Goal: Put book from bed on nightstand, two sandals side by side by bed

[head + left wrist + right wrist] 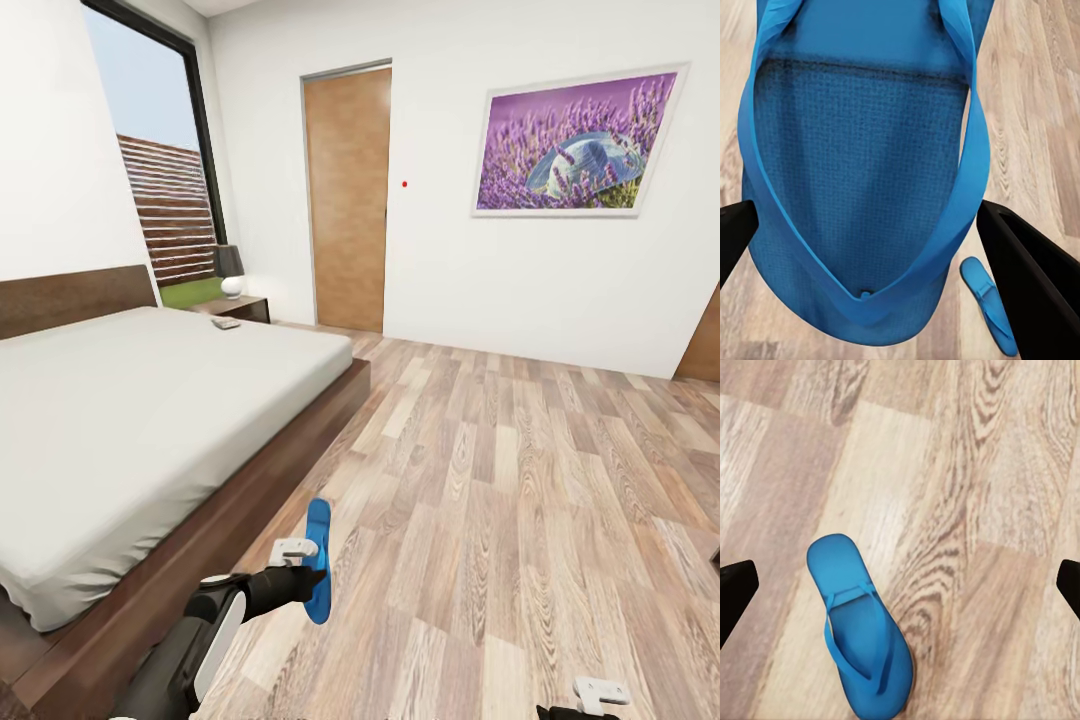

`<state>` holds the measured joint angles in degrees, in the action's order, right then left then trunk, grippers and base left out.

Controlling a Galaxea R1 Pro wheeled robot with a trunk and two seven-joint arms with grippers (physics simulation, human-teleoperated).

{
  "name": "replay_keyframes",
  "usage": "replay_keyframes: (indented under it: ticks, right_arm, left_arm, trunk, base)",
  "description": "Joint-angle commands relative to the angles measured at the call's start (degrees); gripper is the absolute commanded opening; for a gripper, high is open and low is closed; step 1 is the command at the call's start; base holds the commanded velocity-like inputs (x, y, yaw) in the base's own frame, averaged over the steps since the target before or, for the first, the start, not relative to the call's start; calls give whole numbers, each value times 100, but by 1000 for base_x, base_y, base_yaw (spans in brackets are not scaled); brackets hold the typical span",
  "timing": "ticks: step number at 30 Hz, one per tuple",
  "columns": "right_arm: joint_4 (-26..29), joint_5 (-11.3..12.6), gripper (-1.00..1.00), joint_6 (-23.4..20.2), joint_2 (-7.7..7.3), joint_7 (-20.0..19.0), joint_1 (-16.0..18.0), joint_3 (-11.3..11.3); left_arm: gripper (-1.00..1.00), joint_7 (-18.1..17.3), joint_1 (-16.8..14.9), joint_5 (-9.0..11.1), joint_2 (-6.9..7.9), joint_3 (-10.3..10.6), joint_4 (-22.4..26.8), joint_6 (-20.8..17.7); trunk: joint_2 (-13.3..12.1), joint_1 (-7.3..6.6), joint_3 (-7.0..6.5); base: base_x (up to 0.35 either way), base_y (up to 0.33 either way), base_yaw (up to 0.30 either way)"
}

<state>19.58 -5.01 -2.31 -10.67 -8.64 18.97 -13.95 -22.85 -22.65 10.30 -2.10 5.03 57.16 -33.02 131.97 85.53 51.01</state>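
Left gripper (pixel 312 570): your black two-finger claw held one thin bright blue flip-flop sandal (pixel 318 560) on edge above the pale wood-plank floor (pixel 520 500), at about 7 o'clock in the head view, just off the foot corner of the low platform bed (pixel 130 440) with its dark brown frame and plain grey-white mattress. In the left wrist view the sandal's strap and textured footbed (pixel 862 180) sat between the dark fingers (pixel 1035 285), which looked closed against its edges; you likely carried it edgewise so it could be lowered flat beside its mate.

Right gripper (pixel 900 585): your fingers stood wide apart with nothing between them, pointed down at the floor.

Second blue sandal (pixel 862 630): it lay flat, strap up, on the planks below the right claw, and appeared small at 5 o'clock in the left wrist view (pixel 990 304). Pairing was not yet done.

Small paperback book (pixel 226 323): it rested at the far edge of the mattress, at 10 o'clock, next to the dark reddish-brown nightstand (pixel 250 306) bearing a grey-shaded lamp (pixel 230 268). Whether it lay on mattress or nightstand you could not tell.

Lettering: none readable on book, sandals or the framed lavender picture (pixel 580 145).
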Motion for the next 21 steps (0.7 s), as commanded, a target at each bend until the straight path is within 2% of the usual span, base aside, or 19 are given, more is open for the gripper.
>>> replay_keyframes:
  ticks: [1,21]
  right_arm:
    - [10,-53,100,-24,4,-41,2,-48]
    - [10,-53,100,-24,4,-41,2,-51]
  left_arm:
    - [-100,11,-3,51,-1,-2,6,-47]
    - [-100,-1,-3,52,-1,-2,6,-56]
  trunk:
    - [44,21,24]
    - [846,461,383]
  base:
    - [0,0,0]
    - [0,0,0]
